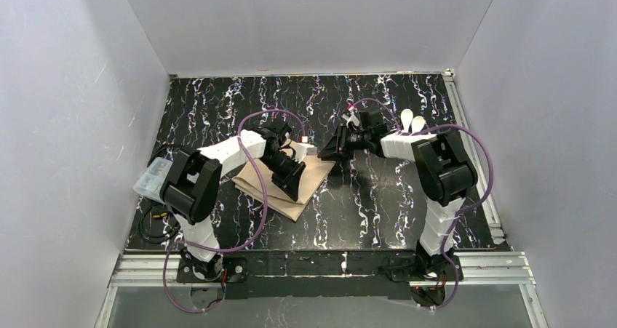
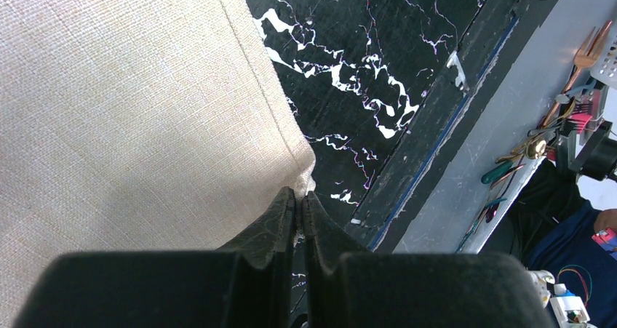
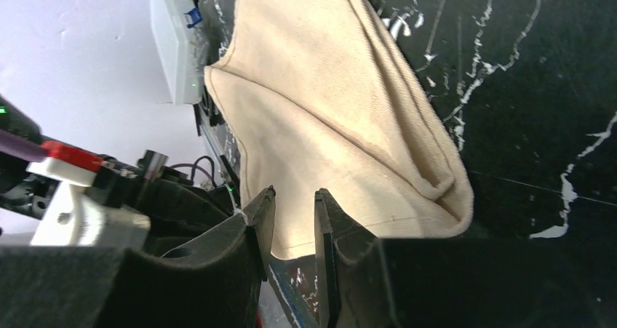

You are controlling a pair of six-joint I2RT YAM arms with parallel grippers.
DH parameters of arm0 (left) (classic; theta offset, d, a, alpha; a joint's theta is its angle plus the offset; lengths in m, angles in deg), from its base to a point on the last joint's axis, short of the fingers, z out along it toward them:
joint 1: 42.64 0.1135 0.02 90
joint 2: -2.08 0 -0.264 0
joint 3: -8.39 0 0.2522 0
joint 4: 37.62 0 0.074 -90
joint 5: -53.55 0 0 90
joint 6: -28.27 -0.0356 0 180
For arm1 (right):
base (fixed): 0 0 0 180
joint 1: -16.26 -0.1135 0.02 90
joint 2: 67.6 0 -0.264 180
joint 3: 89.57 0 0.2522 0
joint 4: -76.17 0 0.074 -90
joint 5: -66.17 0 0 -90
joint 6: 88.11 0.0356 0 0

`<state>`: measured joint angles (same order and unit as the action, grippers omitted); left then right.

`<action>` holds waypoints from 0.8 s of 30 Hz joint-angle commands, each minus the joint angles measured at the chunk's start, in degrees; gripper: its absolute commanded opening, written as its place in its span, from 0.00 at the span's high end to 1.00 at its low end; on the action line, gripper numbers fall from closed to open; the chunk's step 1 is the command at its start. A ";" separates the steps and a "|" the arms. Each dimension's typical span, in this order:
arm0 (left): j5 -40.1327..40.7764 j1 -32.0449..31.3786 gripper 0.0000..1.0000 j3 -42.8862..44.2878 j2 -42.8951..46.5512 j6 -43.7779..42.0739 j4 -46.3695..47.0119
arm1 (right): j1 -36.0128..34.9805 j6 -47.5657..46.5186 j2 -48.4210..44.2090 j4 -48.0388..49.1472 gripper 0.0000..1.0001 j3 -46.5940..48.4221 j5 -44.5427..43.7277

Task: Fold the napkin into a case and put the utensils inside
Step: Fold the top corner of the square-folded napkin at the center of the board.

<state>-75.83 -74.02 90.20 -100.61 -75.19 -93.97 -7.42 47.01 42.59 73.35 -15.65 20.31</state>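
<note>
Clear box (image 1: 151,177): left of the napkin (image 1: 284,206) and well apart from it. The elbow of the left arm (image 1: 236,150) cuts off its right end. What its compartments hold is too small to tell.
Napkin: beige cloth lying on the black marbled table (image 1: 364,212), with folded layers showing along its near edge. In the top view the left arm crosses above it and hides its middle.
Left gripper (image 2: 298,197): over the napkin, jaws pressed together and pinching the hemmed corner. The rest of the cloth spreads flat to one side of the fingers.
Right gripper (image 3: 295,201): at the napkin's far right corner. Its jaws stand a narrow gap apart and the cloth's edge shows in that gap, but whether they press on it cannot be told. Just beside one finger the cloth rises in a loose fold.
Utensils (image 1: 406,118): two white oval ends side by side, beyond and to the right of the napkin and well apart from it. The right arm (image 1: 436,161) hides their handles.
Hand tools (image 2: 535,150): in the left wrist view, off the table past the napkin's corner, blurred and partly cut off.
</note>
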 commanded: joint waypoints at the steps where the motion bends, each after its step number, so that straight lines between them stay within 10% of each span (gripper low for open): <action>1: -1.77 -0.34 1.00 -0.52 1.47 -1.72 -2.76 | -1.00 2.88 -2.10 4.02 0.65 -0.69 1.15; 13: -2.11 -0.83 0.91 -0.91 1.12 -2.24 -5.04 | -1.45 5.20 2.78 8.50 0.68 -3.22 0.10; 19: -8.39 -0.97 0.65 -0.29 1.00 -2.23 -5.80 | -1.47 3.89 5.47 7.85 0.69 -2.67 -0.54; 24: -9.63 -0.97 0.62 0.86 0.50 -3.58 -8.41 | -1.48 0.84 6.93 4.14 0.70 -1.87 -1.45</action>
<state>-81.64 -74.74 90.00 -100.61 -77.20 -98.51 -8.89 50.88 48.43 78.99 -18.49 19.63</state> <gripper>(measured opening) 0.373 0.303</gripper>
